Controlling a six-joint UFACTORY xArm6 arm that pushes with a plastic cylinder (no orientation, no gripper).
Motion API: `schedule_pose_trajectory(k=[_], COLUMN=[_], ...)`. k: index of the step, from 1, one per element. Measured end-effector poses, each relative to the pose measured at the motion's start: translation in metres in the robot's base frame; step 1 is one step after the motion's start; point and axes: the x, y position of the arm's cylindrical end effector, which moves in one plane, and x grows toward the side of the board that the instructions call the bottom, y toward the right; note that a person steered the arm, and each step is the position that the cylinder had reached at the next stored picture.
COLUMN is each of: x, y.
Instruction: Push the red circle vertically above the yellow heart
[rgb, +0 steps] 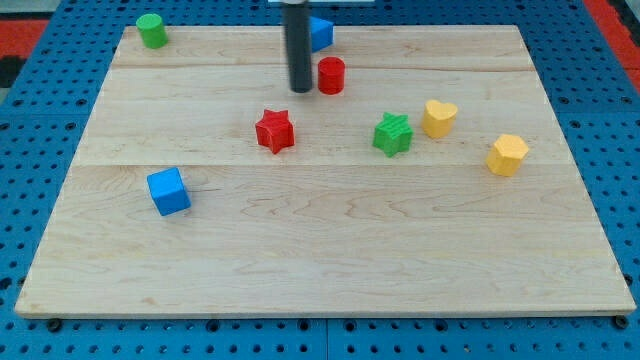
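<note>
The red circle (331, 75), a short red cylinder, stands on the wooden board near the view's top centre. The yellow heart (439, 117) lies to its lower right, right of a green star (393, 134). My tip (301, 90) is the lower end of the dark rod coming down from the view's top. It sits just left of the red circle, very close to it or touching it; I cannot tell which.
A blue block (320, 32) is partly hidden behind the rod at the top. A red star (274, 131) lies below my tip. A yellow hexagon (508, 154) is at the right, a blue cube (168, 191) at the left, a green cylinder (151, 30) at the top left.
</note>
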Motion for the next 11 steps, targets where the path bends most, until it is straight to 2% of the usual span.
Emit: schedule_pose_trajectory(k=[1,3,5,6,7,9,11], x=[-0.004,-0.017,-0.03,-0.034,-0.039,-0.065,-0.096], y=[0.034,-0.029,0.066,0.065,0.032,0.077,0.094])
